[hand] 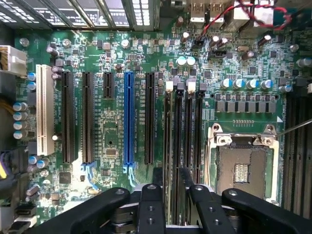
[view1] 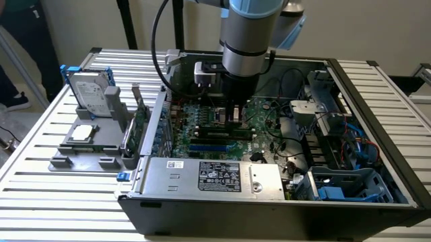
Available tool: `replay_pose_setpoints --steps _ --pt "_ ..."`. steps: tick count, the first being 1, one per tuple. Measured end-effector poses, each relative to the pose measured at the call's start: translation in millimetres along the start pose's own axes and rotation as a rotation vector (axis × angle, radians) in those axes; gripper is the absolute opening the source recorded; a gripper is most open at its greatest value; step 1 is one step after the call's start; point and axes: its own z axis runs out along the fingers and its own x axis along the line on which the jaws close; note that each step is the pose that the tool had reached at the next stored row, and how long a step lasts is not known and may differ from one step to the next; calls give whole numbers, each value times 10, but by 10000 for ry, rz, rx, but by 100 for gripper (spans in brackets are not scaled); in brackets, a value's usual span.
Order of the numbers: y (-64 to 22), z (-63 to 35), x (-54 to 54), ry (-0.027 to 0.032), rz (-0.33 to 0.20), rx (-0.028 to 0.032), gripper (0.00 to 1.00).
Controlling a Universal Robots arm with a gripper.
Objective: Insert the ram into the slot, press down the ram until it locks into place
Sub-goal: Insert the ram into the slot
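Directly under the gripper (view1: 235,121), the ram (view1: 222,132) stands on edge along the bank of black memory sockets: a green strip with dark chips. It looks level, with both ends at about the same height. Can't tell if the end clips are latched.

Wrist view: fingers (hand: 157,178) are slightly apart, straddling the socket bank, and the black strips show in the gap between them. They're not clamped on anything I can make out. Contact with the ram's top edge: can't tell. The slot (hand: 169,131) is one of four parallel strips running out ahead of the fingertips, and I can't tell which one carries the ram.

The blue socket (hand: 128,117) is just to one side of the gripper and the processor socket (hand: 242,165) is on the other side. Well away from the gripper, outside the case (view1: 235,218), a grey tray (view1: 74,149) holds a hard drive (view1: 91,93).
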Motion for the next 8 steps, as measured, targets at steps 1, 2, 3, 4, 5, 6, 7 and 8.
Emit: replay_pose_setpoints --steps 1,2,3,4,5,6,7,8 --pt "1 -37 1 -1 0 -1 28" --pt "2 -69 1 -4 0 -3 28" --pt "3 -87 2 -5 0 -7 26" --pt "3 -88 1 -7 0 -8 19" --pt "3 -88 1 -8 0 -7 13" --pt "3 -88 2 -7 -1 -7 13" --pt "3 -87 1 -8 0 -7 11" --pt "3 -88 1 -7 0 -7 11"
